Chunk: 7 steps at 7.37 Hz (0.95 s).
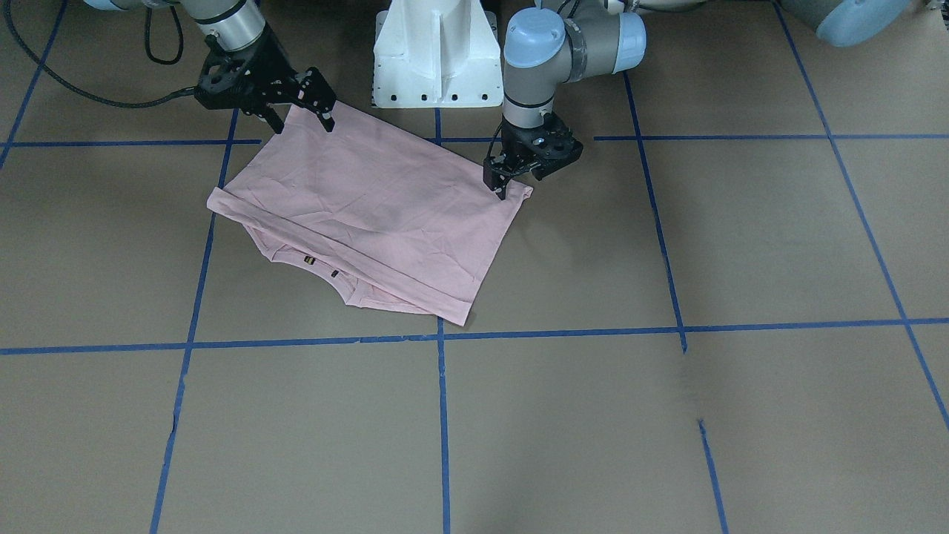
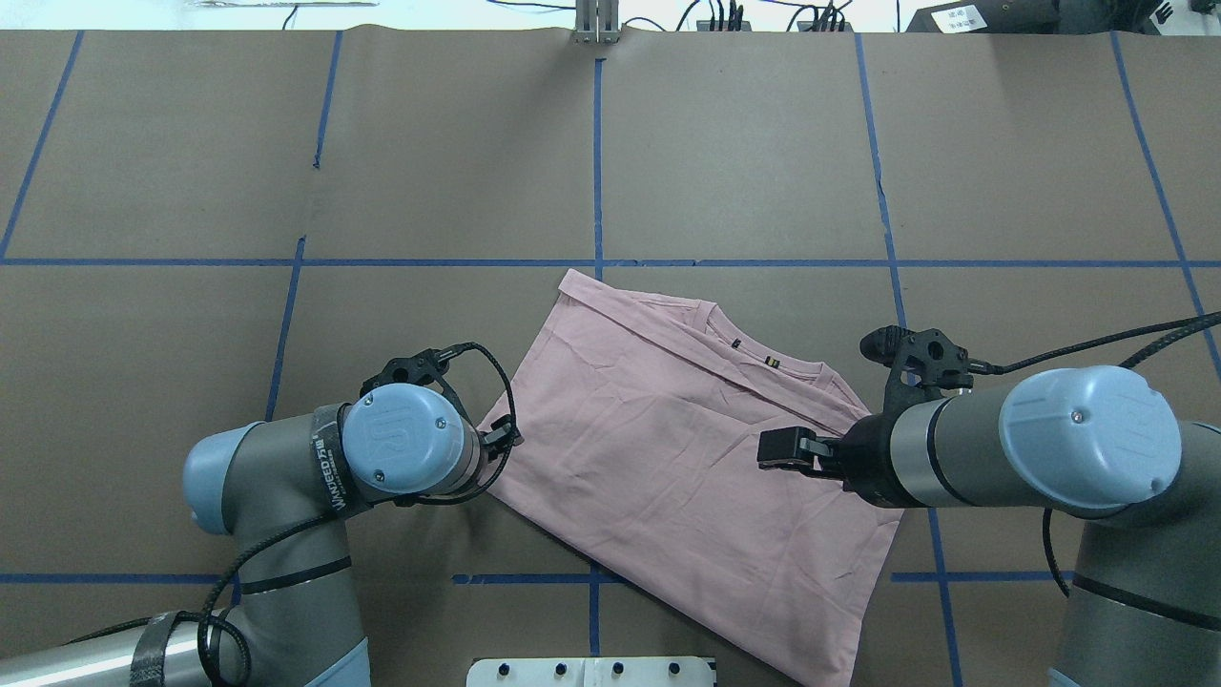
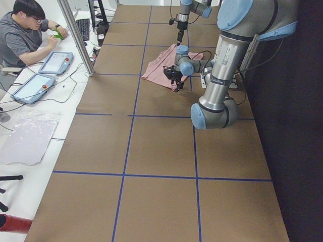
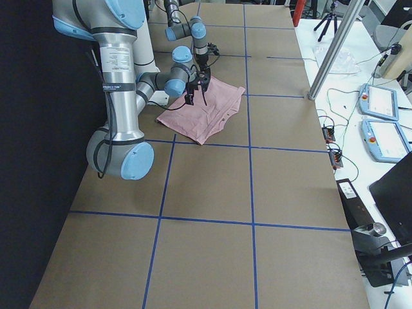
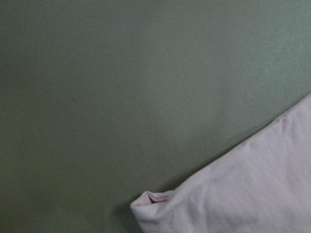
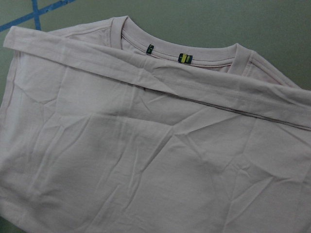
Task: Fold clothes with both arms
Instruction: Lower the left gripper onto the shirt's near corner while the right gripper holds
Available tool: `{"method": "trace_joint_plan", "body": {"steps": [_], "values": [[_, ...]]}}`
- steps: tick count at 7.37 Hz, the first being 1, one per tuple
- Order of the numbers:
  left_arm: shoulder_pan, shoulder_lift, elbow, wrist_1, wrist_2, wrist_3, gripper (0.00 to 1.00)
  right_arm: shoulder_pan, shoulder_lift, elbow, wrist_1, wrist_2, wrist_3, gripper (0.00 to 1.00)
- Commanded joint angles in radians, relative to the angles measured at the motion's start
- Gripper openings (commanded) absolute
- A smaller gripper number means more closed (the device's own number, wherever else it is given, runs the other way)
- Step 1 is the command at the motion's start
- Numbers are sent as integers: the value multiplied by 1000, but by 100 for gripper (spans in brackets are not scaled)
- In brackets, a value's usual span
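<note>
Pink T-shirt (image 1: 371, 208), folded plain side up, lies on my brown counter (image 1: 667, 415) before the white pedestal (image 1: 437, 59), the right end effector (image 1: 302, 119) hovering spread over one corner, the left end effector (image 1: 500, 189) down at another, where I cannot tell its grip.
</note>
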Motion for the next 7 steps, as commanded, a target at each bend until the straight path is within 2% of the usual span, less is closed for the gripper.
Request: {"method": "trace_joint_plan", "body": {"steps": [1,3,4,7], "values": [[0,5,0,0,3,-1,55,0,2,-2,0,1,0,100],[2,3,0,-2,5,10,5,0,2,-2,0,1,0,100],[-3,3,0,-3,5,16,0,0,2,-2,0,1,0,100],[-75,3,-1,-3,5,69,0,0,4,-6,0,1,0,100]]}}
